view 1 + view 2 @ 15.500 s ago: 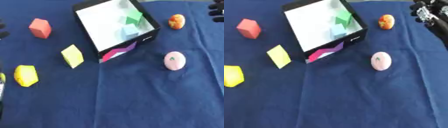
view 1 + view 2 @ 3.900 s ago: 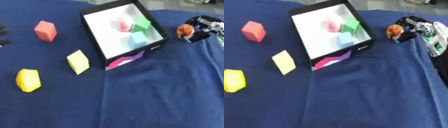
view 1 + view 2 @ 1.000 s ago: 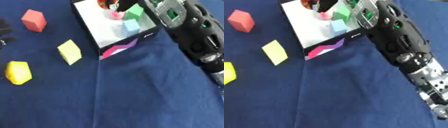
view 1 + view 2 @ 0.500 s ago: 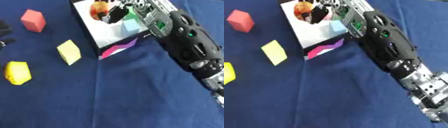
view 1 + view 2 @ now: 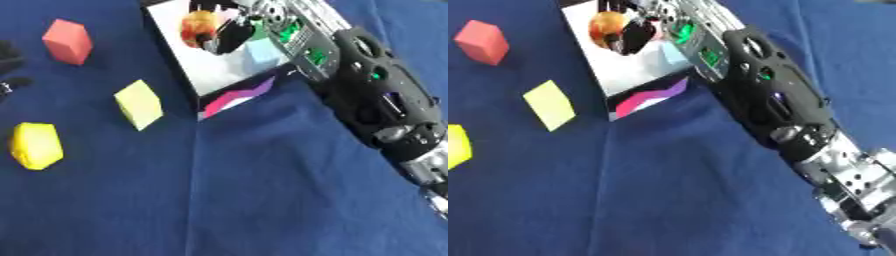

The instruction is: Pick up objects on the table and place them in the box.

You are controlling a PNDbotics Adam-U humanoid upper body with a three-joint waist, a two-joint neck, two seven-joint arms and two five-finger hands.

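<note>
Left eye view: orange ball (image 5: 198, 26) pinched in the right hand (image 5: 229, 31), over the white floor of the box (image 5: 171, 55) near its far left wall. Could roll or bounce out over that low rim if let go high; forearm across the near right wall could nudge the box. Open blue counter (image 5: 262, 190) nearer for backing out; red block (image 5: 68, 41), pale yellow block (image 5: 139, 104) and yellow block (image 5: 36, 145) well apart to the left.

Black perforated forearm (image 5: 382, 95), green lights, silver wrist joint (image 5: 852, 186)

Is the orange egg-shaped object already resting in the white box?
Cannot tell. The orange egg-shaped object is over the white box, with the right hand against it.
</note>
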